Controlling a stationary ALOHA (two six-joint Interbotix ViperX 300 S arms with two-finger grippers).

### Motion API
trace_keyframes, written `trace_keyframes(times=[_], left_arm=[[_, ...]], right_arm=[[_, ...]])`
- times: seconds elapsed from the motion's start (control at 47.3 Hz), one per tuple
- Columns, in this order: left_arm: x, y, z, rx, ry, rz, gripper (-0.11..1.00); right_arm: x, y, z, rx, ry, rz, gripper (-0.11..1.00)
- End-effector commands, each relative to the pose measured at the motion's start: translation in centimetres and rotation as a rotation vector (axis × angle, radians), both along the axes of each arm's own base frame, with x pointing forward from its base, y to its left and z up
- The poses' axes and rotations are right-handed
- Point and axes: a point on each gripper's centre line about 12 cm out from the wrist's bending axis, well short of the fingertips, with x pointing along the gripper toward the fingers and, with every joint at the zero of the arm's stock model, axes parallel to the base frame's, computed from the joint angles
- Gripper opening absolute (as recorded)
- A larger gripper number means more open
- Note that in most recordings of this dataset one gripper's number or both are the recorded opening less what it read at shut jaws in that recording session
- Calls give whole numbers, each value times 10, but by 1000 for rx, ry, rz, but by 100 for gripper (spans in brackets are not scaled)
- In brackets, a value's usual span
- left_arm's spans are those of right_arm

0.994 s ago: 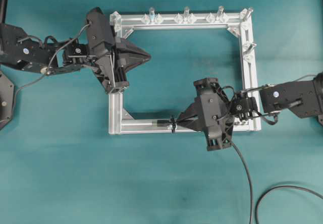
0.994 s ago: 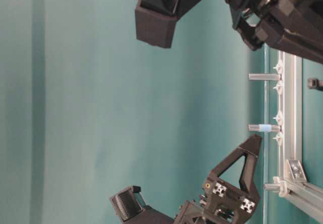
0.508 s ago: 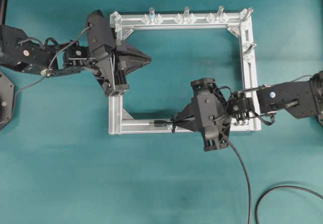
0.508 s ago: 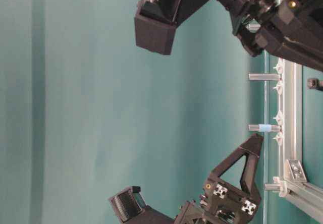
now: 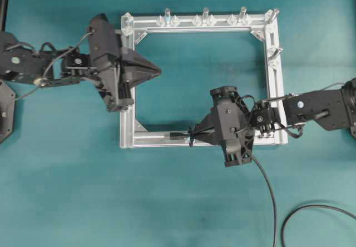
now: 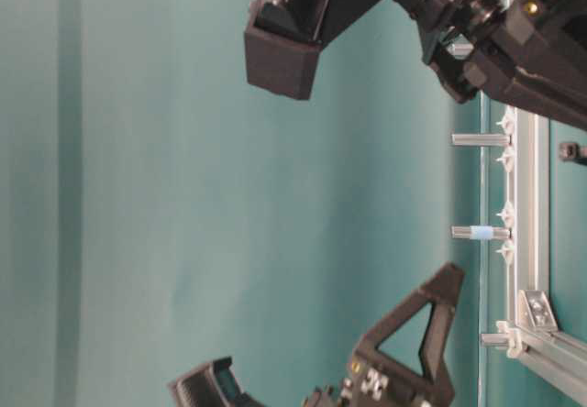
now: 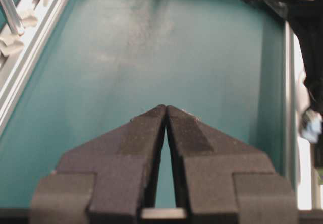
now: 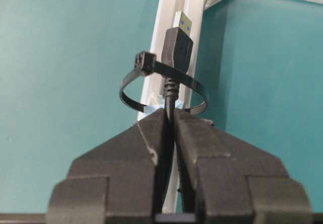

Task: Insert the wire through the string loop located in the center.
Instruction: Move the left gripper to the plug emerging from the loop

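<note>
The silver frame lies flat on the teal table. On its near bar sits the string loop, seen close up as a black band with a pale-blue mark beside it. My right gripper is shut on the wire just behind its plug. The plug has passed through the loop and points along the bar. My left gripper is shut and holds nothing. It hovers over the frame's left bar, pointing into the frame's interior.
Silver upright pegs line the far bar, and others stand on the right bar. The slack wire curls on the table at the lower right. In the table-level view the left finger hangs beside the frame.
My right gripper edged left with the wire, carrying the plug further through the loop, then held still. My left arm drew back leftward and its tip dropped slightly toward the near side.
</note>
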Motion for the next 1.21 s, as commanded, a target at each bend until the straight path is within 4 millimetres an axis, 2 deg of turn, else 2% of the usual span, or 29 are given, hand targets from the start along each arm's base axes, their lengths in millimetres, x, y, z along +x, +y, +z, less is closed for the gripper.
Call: trace_keyframes(times=[0.0, 0.212, 0.487, 0.74, 1.185], left_arm=[[-5, -10, 12, 9, -27, -31, 10], [-10, -32, 15, 5, -35, -96, 10], [-1, -57, 18, 4, -46, -171, 10], [7, -82, 10, 3, -21, -243, 10], [34, -89, -6, 5, 12, -257, 10]], right_arm=[[6, 0, 12, 3, -41, -1, 7], [6, 0, 12, 4, -43, -1, 7], [7, 0, 13, 4, -44, -1, 7], [6, 0, 12, 3, -43, -1, 7], [6, 0, 12, 4, -44, -1, 7]])
